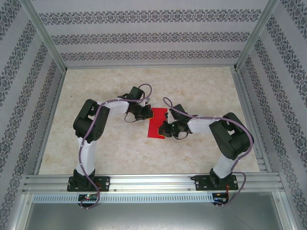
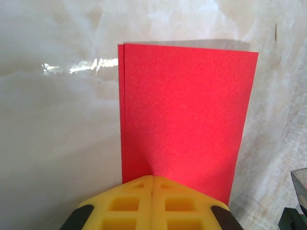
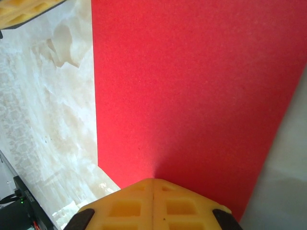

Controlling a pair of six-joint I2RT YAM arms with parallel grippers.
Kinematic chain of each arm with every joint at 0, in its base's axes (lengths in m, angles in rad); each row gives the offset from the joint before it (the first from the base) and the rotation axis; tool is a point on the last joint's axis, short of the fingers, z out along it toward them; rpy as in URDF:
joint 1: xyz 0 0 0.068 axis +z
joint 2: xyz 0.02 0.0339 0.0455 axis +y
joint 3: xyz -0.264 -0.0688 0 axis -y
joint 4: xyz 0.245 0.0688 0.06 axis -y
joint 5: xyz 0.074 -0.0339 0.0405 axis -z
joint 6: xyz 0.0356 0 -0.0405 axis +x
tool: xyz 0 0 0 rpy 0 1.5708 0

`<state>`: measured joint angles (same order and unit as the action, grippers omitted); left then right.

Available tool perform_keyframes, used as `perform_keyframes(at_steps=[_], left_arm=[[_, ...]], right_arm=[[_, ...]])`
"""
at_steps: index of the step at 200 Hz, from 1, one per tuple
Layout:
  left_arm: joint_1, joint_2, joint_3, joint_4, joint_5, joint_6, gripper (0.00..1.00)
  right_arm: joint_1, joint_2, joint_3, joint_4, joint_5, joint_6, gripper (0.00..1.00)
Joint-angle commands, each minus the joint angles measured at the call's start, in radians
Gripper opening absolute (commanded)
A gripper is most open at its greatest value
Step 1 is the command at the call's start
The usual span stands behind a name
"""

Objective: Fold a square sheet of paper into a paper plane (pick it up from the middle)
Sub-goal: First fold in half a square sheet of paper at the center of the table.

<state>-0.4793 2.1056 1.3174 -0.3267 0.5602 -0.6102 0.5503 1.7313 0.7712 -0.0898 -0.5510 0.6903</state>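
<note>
The square sheet of paper (image 1: 156, 123) is found lying flat on the marble-patterned counter (image 1: 96, 153), between the two arms. It is seen as an upright red rectangle rather than a square. In the left wrist view the sheet (image 2: 184, 115) is shown with two layers, slightly offset along one long edge, so it is recorded as folded over once. The left tool (image 1: 144, 114) is placed at the paper's left edge, towards its far corner. Its yellow fingers are seen pressed together, with the tips (image 2: 152, 178) overlapping the paper's edge. The right tool (image 1: 165, 129) is placed at the paper's right edge, towards its near corner. Its fingers are likewise seen together, and the tips (image 3: 153, 182) are set over the red surface (image 3: 192, 86). No paper is seen between either pair of fingers. Whether the tips press on the sheet cannot be told. A corner of the left tool (image 3: 24, 9) is caught beyond the paper's far side in the right wrist view.
</note>
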Motion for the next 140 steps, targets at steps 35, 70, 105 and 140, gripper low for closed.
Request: perform_keyframes(at_steps=[35, 70, 105, 140], left_arm=[[-0.007, 0.111, -0.089, -0.195, -0.204, -0.005, 0.0], [-0.007, 0.112, -0.087, -0.197, -0.208, -0.004, 0.0], [-0.008, 0.111, -0.083, -0.196, -0.206, -0.001, 0.0], [-0.007, 0.095, -0.081, -0.202, -0.201, 0.012, 0.0]], right_arm=[[0.019, 0.01, -0.045, 0.0, 0.008, 0.006, 0.04], [0.022, -0.006, -0.104, 0.007, 0.006, 0.005, 0.04], [0.019, -0.056, -0.175, 0.103, 0.021, 0.001, 0.05], [0.017, -0.111, -0.113, 0.161, 0.022, 0.012, 0.06]])
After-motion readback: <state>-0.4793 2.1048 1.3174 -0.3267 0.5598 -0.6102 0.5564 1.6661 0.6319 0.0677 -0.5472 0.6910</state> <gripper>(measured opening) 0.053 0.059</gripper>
